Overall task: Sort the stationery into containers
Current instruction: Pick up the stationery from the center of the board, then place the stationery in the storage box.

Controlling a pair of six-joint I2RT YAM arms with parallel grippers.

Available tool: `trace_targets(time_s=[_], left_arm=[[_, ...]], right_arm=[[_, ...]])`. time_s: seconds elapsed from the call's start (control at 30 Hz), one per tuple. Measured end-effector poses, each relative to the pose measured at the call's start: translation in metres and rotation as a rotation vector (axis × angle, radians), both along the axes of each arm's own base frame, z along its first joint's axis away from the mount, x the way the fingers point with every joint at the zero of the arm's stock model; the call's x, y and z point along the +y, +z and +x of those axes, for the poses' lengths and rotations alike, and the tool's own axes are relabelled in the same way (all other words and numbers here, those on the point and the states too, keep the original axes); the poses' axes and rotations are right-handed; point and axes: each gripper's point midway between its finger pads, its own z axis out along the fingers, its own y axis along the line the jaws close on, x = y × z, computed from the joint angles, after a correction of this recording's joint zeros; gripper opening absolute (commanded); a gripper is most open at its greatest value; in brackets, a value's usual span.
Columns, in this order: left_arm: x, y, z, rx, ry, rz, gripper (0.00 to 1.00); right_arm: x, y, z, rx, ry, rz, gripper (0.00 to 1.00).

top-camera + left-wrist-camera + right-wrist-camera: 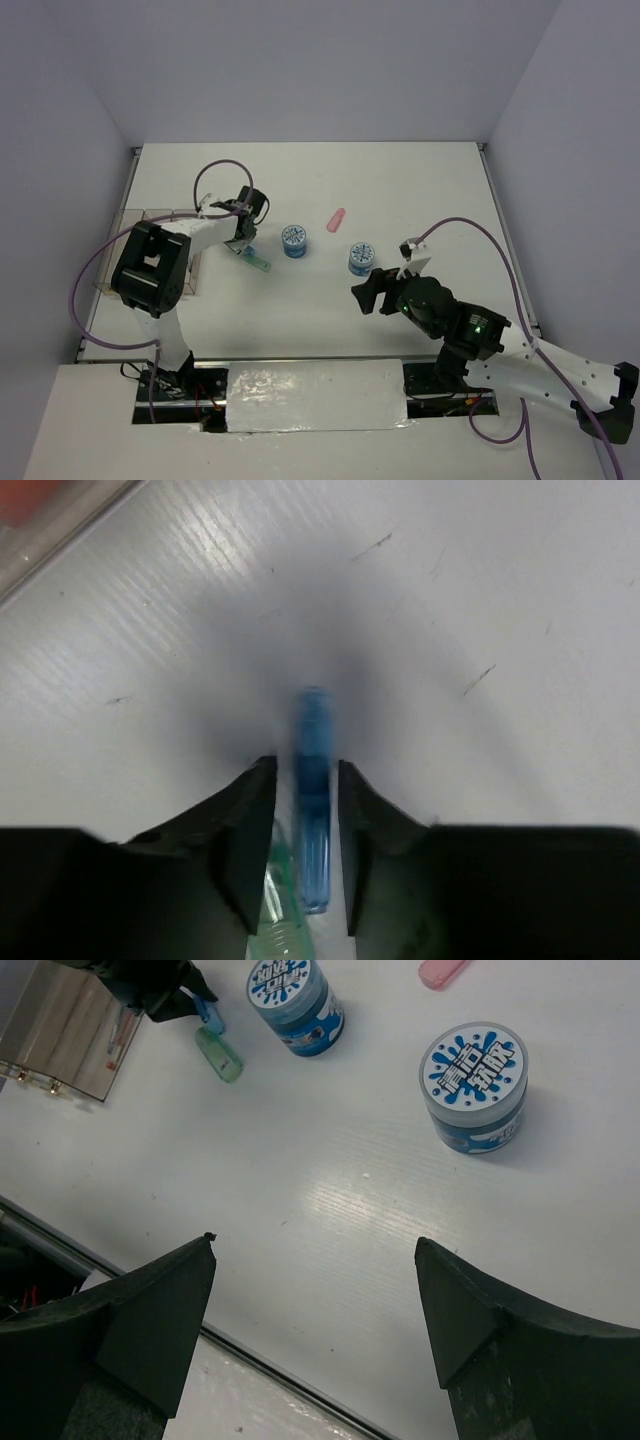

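My left gripper [243, 246] is low over the table, jaws narrowly open astride a light-blue bar [312, 780], a small gap on each side. A green bar [272, 910] lies just beside it, also in the top view [260, 263]. Two blue tubs with patterned white tops [294, 240] [361, 257] stand mid-table. A pink bar [337, 219] lies behind them. The amber bins [150, 216] sit at the left, partly hidden by the left arm; thin pens [120, 1032] lie inside. My right gripper [372, 291] is wide open and empty, near the right tub [474, 1085].
The table's front edge [250, 1352] runs just under the right gripper's fingertips [200, 1260]. A bin corner [40, 525] shows at the top left of the left wrist view. Purple cables loop over both arms. Walls enclose the table on three sides.
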Motion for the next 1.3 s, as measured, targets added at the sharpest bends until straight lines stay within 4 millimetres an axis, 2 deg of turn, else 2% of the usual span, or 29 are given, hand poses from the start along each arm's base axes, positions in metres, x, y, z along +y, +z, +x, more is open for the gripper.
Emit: trace_targets(time_s=[0.03,0.1,0.13,0.23,0.33,0.4,0.47,0.57,0.63,0.7,0.73,0.83,0.93,1.03,1.1,1.17,1.3], left_arm=[[0.000,0.000,0.002,-0.005,-0.001,-0.001,0.16],[0.000,0.001,0.009,-0.014,-0.012,-0.003,0.03],[-0.001,0.002,0.012,-0.019,-0.020,-0.005,0.00],[-0.003,0.011,0.022,-0.044,-0.057,-0.008,0.00],[-0.003,0.031,0.032,-0.087,-0.138,0.009,0.00],[0.000,0.058,0.039,-0.132,-0.218,0.039,0.00],[0.005,0.097,0.051,-0.202,-0.298,0.079,0.00],[0.021,0.168,0.073,-0.327,-0.377,0.172,0.00],[0.040,0.208,0.083,-0.390,-0.422,0.250,0.00],[0.061,0.231,0.084,-0.412,-0.455,0.322,0.00],[0.072,0.235,0.082,-0.402,-0.473,0.361,0.00],[0.109,0.228,0.075,-0.319,-0.534,0.519,0.00],[0.148,0.195,0.055,-0.179,-0.604,0.647,0.00],[0.198,0.158,0.021,-0.038,-0.578,0.709,0.00],[0.227,0.146,0.000,0.035,-0.526,0.772,0.00],[0.240,0.141,-0.012,0.097,-0.502,0.838,0.00],[0.253,0.139,-0.011,0.158,-0.443,0.919,0.00]], right_arm=[[0.000,0.000,0.000,-0.001,0.000,0.001,0.87],[-0.001,0.001,0.000,-0.002,-0.001,0.004,0.87],[-0.001,0.001,-0.001,-0.003,-0.001,0.005,0.87],[-0.003,0.002,0.000,-0.007,-0.006,0.009,0.87],[-0.005,0.004,-0.001,-0.013,-0.011,0.014,0.88],[-0.006,0.006,-0.001,-0.018,-0.014,0.021,0.88],[-0.007,0.006,-0.001,-0.020,-0.015,0.022,0.88],[-0.007,0.004,-0.001,-0.018,-0.015,0.018,0.88],[-0.007,0.000,-0.001,-0.013,-0.015,0.011,0.88],[-0.006,-0.001,-0.001,-0.013,-0.014,0.010,0.87],[-0.006,-0.002,-0.001,-0.012,-0.012,0.010,0.87],[-0.008,-0.005,-0.003,-0.012,-0.007,0.014,0.87],[-0.010,-0.008,-0.005,-0.018,-0.004,0.026,0.88],[-0.011,-0.006,-0.007,-0.032,0.006,0.051,0.88],[-0.010,-0.007,-0.009,-0.033,0.021,0.050,0.88],[-0.008,-0.008,-0.011,-0.030,0.042,0.041,0.87],[-0.003,-0.015,-0.015,-0.008,0.080,0.016,0.87]])
